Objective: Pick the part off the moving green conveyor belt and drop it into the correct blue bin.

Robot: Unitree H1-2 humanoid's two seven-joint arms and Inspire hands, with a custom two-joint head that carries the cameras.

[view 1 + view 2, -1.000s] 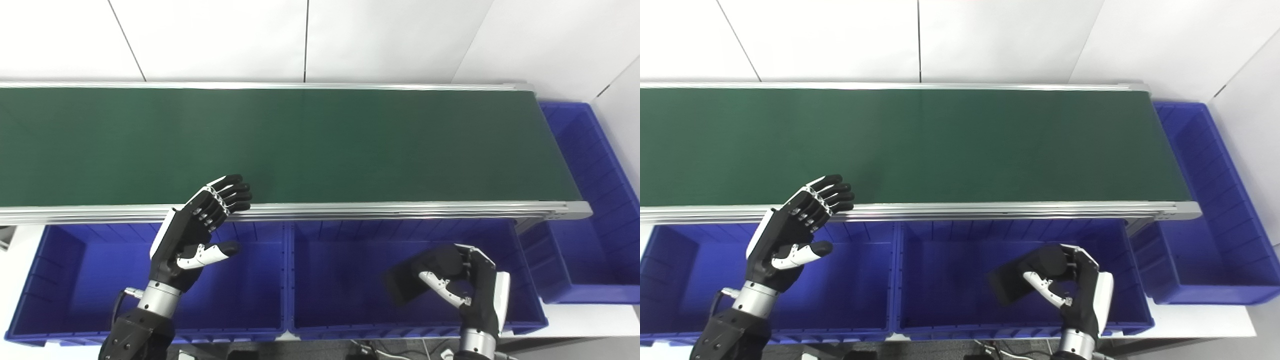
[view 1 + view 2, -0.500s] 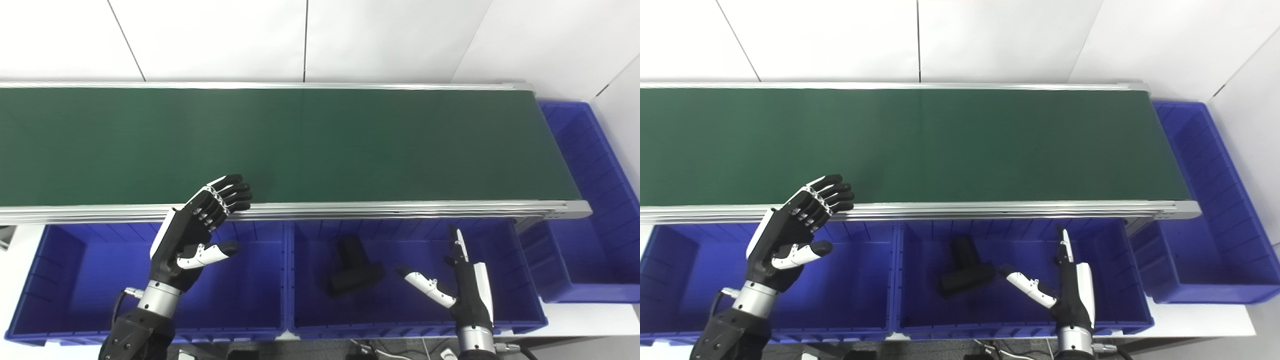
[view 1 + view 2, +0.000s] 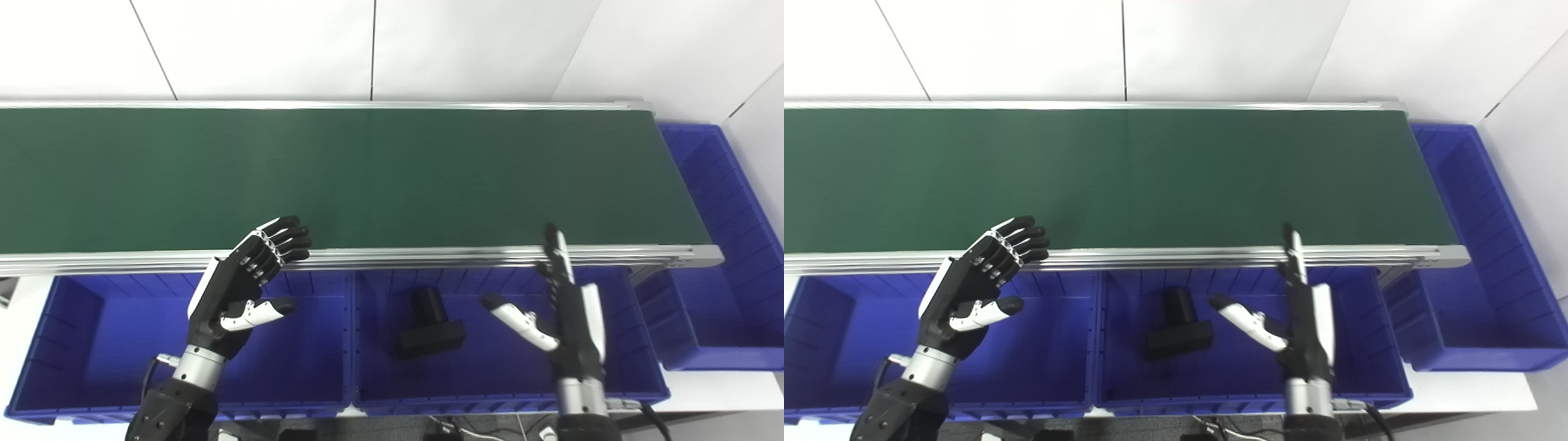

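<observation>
The black T-shaped part (image 3: pixel 429 324) lay on the floor of the middle blue bin (image 3: pixel 637 373), toward that bin's left half, with its cylindrical stem pointing toward the conveyor and its flat bar nearest the robot. No hand touched it.

The right hand (image 3: pixel 566 312) was held above the right half of the same bin, empty, with fingers straight and extended upward so that the fingertips (image 3: pixel 553 236) overlapped the near aluminium rail (image 3: pixel 429 256) of the conveyor. Its thumb (image 3: pixel 511 315) was spread to the left, pointing toward the part but apart from it.

The left hand (image 3: pixel 245 288) was held above the left blue bin (image 3: pixel 55 343), also empty, palm turned inward and fingers slightly curled and spread. Its fingertips reached over the near rail to the edge of the green conveyor belt (image 3: pixel 367 177).

The belt surface carried nothing in the visible section. A third blue bin (image 3: pixel 729 282) stood at the right end of the conveyor, set crosswise to the other two. White wall panels (image 3: pixel 429 49) formed the background.
</observation>
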